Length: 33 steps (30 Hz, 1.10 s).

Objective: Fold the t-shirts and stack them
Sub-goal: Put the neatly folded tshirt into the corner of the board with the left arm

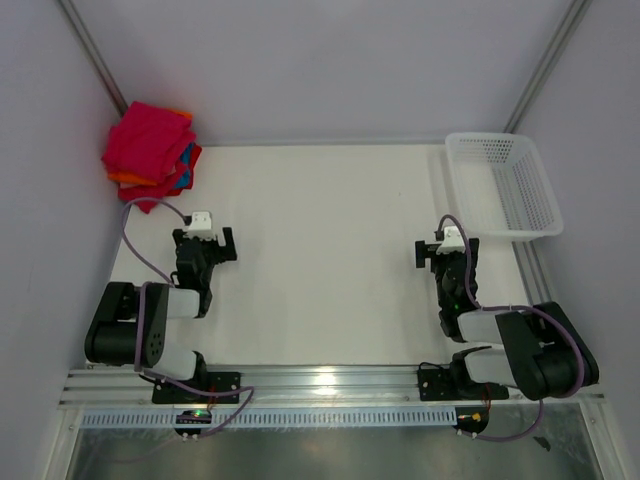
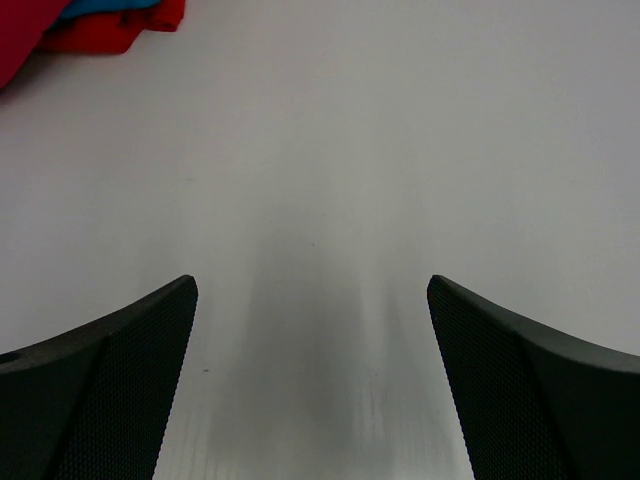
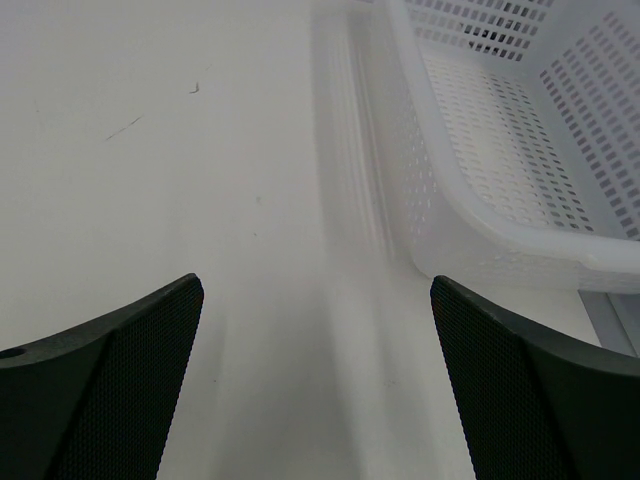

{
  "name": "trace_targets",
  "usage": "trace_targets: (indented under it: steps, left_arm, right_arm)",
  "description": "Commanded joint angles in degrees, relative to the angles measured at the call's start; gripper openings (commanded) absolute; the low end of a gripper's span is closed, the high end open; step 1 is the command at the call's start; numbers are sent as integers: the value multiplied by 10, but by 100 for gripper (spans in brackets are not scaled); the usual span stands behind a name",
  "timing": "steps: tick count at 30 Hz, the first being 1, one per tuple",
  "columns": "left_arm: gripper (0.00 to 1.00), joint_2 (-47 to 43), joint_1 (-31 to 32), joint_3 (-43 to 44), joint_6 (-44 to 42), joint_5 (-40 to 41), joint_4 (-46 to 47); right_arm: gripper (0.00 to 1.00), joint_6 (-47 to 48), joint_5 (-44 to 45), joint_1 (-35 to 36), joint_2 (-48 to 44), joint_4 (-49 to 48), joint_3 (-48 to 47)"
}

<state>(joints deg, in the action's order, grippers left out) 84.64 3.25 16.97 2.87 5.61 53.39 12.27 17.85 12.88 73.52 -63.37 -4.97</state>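
T-shirts (image 1: 150, 155) sit stacked and folded-looking at ten o'clock on the table (image 1: 320, 250). My left end effector (image 1: 207, 243) and right end effector (image 1: 443, 252) gape wide, empty. Stacking looks done.

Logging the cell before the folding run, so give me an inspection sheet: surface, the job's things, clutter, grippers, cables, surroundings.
Surface: white table, a few faint scuffs.
Job's things: pile of t-shirts, red, pink, some blue and orange, at the far left corner; white basket at the far right, nothing in it.
Clutter: nothing seen.
Grippers: left gripper and right gripper open, holding nothing.
Cables: purple cables looped along both arms.
Surroundings: pale walls on three sides.
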Motion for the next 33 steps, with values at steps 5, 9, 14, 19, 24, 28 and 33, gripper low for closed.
trace_targets:
  steps: [5, 9, 14, 19, 24, 28, 33]
  left_arm:
    - [99, 6, -1, -8, 13, 30, 73]
    - [99, 6, -1, -7, 13, 30, 70]
    - [99, 6, -1, -5, 13, 29, 66]
    - [99, 6, -1, -5, 13, 30, 66]
    - [99, 6, -1, -5, 13, 29, 66]
    - [99, 6, -1, -4, 13, 30, 66]
    - [99, 6, -1, -4, 13, 29, 65]
  right_arm:
    - [99, -26, 54, -1, 3, -87, -10]
    - [99, -24, 54, -1, 19, -150, 13]
    - [99, -25, 55, -1, 26, -171, 21]
    - [100, -36, 68, -3, 25, -152, 10]
    - [99, -43, 90, -4, 32, -179, 20]
    - [99, -44, 90, -4, 30, -169, 15]
    - [99, -48, 85, -10, 27, -152, 8]
